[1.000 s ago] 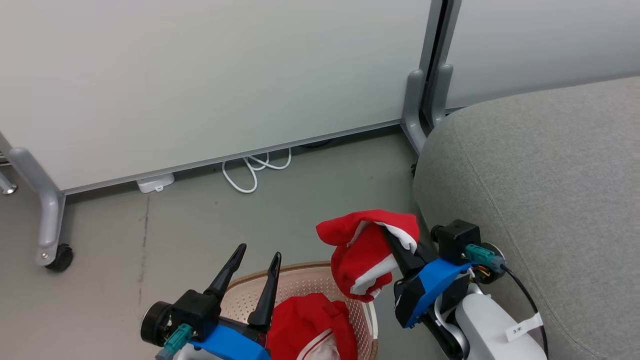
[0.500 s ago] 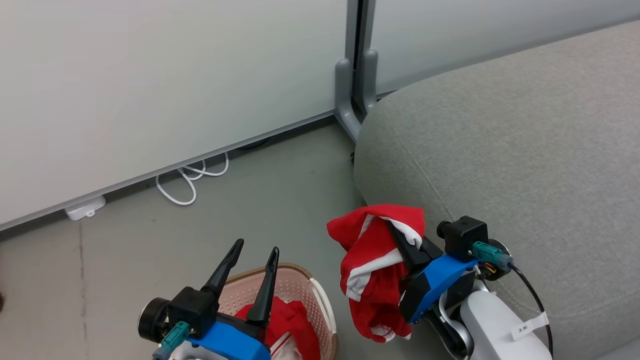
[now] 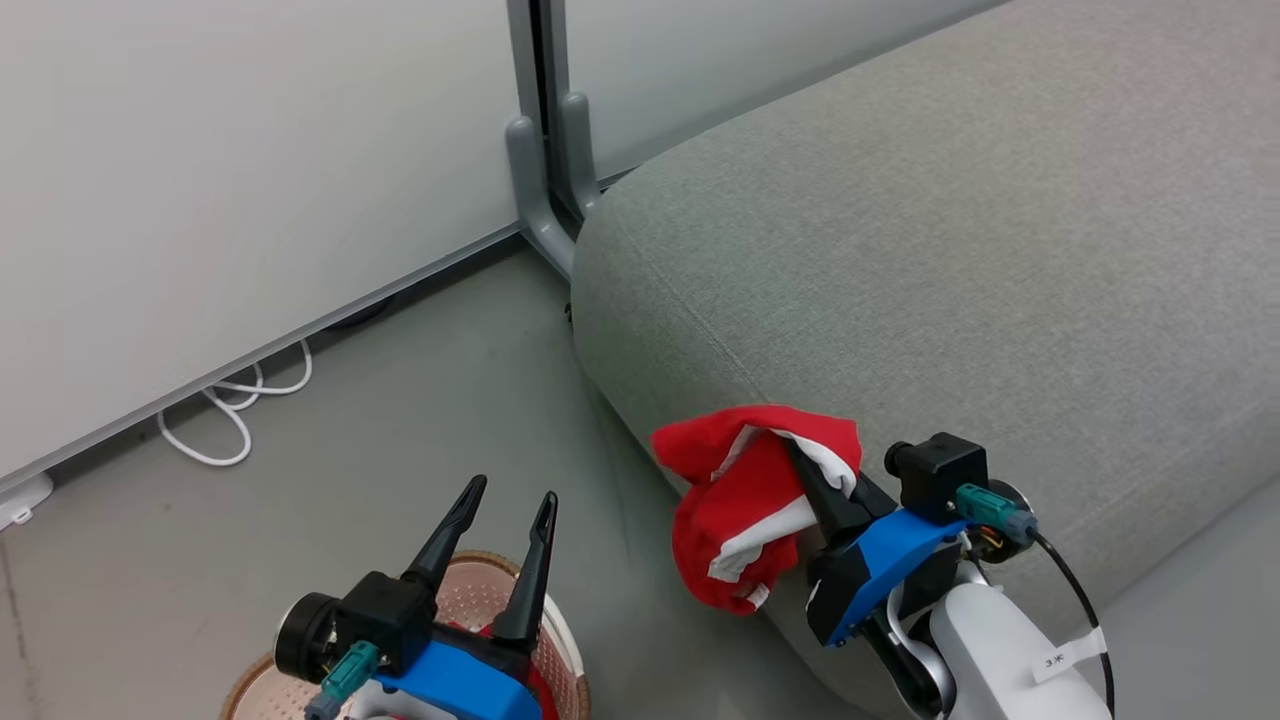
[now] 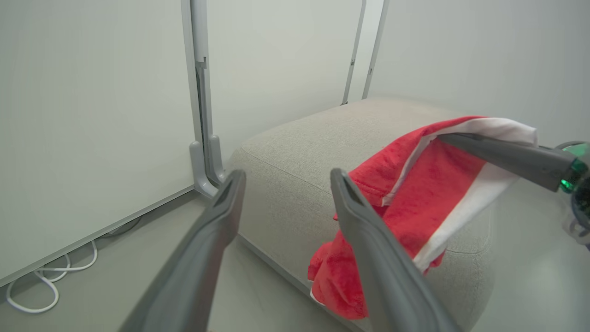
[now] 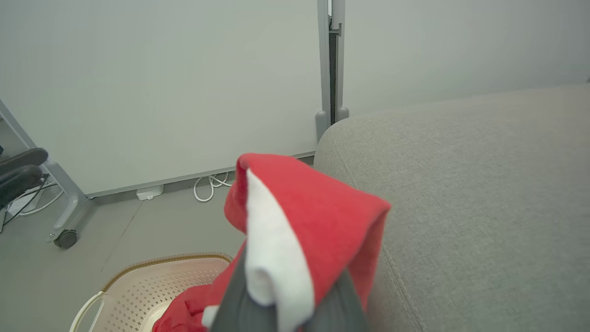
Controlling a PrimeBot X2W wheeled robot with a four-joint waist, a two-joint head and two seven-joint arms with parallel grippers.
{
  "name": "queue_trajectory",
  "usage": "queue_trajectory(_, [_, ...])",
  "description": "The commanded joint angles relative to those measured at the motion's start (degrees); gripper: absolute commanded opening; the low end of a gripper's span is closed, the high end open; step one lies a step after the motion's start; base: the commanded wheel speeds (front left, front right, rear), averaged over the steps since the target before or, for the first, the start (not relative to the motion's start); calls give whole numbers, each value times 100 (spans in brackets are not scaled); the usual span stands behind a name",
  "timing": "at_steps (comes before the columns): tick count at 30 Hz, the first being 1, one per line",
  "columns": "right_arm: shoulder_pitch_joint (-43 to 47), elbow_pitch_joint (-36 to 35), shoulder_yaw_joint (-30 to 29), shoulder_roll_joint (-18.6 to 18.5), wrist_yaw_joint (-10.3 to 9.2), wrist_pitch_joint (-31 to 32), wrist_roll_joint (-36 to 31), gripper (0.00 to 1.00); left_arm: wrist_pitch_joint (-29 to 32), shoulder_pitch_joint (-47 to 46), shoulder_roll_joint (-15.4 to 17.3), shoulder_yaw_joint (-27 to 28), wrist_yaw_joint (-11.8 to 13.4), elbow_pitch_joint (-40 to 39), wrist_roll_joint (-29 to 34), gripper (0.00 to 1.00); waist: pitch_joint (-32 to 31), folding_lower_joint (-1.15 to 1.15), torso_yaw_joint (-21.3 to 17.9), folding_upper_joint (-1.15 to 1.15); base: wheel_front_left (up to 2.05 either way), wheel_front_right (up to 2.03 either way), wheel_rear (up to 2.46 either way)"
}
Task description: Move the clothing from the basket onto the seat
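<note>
The sofa (image 3: 950, 250) fills the right of the head view, its rounded corner near a grey post (image 3: 545, 130). The basket (image 5: 152, 281) stands on the floor (image 3: 350, 450) at the robot's left, with one red garment (image 5: 184, 309) left inside. The other garment (image 3: 740, 490) hangs bunched from the right gripper (image 3: 805, 470), in front of the sofa's near edge and clear of the basket. Whether it brushes the upholstery I cannot tell. The right fingers are pinched tight on a fold of it, with white lining showing at the pinch. The left gripper (image 3: 512, 492) hovers above the basket, fingers spread wide and empty.

The cloth looks light, soft and limp. It should drape and trail rather than slip, so a pinch on a thick fold near the top will likely do. The loose lower end could snag on the sofa edge if carried low.

Compared with a second ago, the head view has swung right, so the sofa takes up more of it and the basket sits at the bottom edge. The held garment, then over the basket's rim, is now at the sofa. Neither gripper's opening has changed.
</note>
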Motion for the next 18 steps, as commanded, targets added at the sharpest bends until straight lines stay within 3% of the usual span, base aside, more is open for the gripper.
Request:
queue_trajectory(1, [68, -25, -15, -15, 3, 10, -38, 0, -18, -45, 2, 5, -7, -10, 16, 100, 14, 0, -111, 0, 0, 0, 0])
queue_trajectory(6, [103, -85, -69, -15, 3, 27, -63, 0, -17, -17, -13, -3, -7, 23, 31, 100, 41, 0, -303, 0, 0, 0, 0])
queue_trajectory(18, [193, -203, -198, -12, 3, 56, -130, 0, -18, -161, 37, -109, -7, 64, -17, 100, 132, 0, -335, 0, 0, 0, 0])
